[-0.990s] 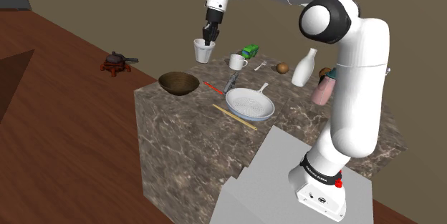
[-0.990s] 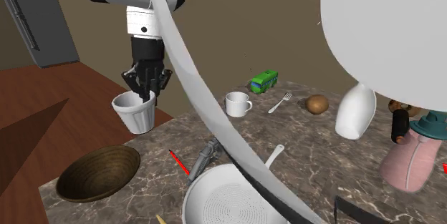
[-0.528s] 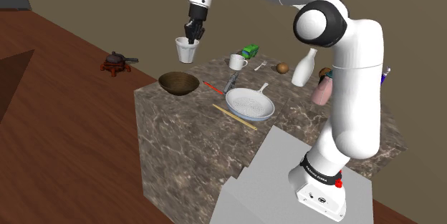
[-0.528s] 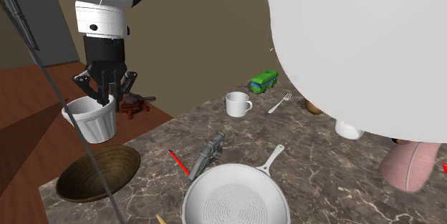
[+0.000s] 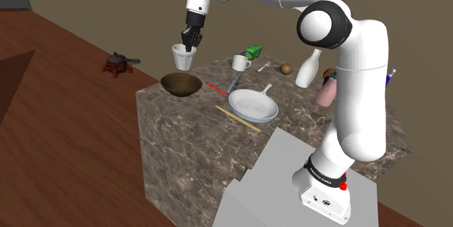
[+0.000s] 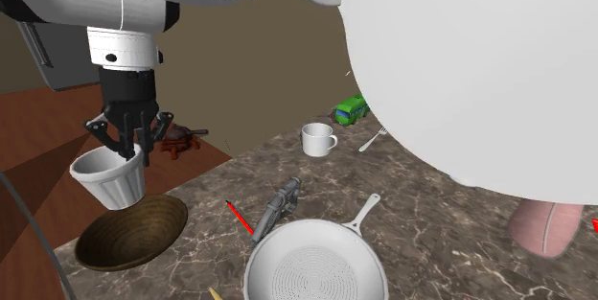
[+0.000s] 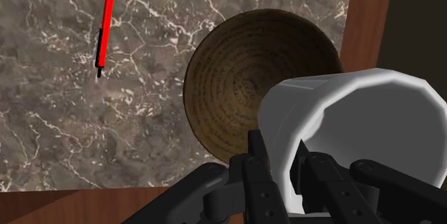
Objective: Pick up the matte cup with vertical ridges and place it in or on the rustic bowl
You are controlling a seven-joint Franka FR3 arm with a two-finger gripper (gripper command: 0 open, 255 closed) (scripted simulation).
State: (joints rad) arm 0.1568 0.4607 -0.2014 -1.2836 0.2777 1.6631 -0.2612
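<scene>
A white ridged cup [image 5: 183,57] [image 6: 112,178] [image 7: 351,137] hangs in the air, pinched by its rim in my black gripper [image 5: 190,40] [image 6: 126,147] [image 7: 286,172], which is shut on it. The cup is tilted a little. Just below it on the marble counter sits the brown ringed bowl [image 5: 181,84] [image 6: 130,233] [image 7: 251,79], at the counter's corner. In the wrist view the cup overlaps the bowl's rim on the side nearest the wooden floor.
On the marble counter [image 5: 189,128] lie a red pen [image 7: 106,22] [image 6: 240,218], a grey tool [image 6: 276,204], a white pan [image 6: 311,267], a white mug [image 6: 317,139], a green toy bus [image 6: 352,109], a fork [image 6: 375,137], a white bottle [image 5: 308,67] and a pink bottle [image 6: 546,226]. A dark teapot [image 5: 116,64] stands on the wooden floor.
My gripper has carried the cup toward the shoulder view's left and down a little, from beside the mug to above the bowl.
</scene>
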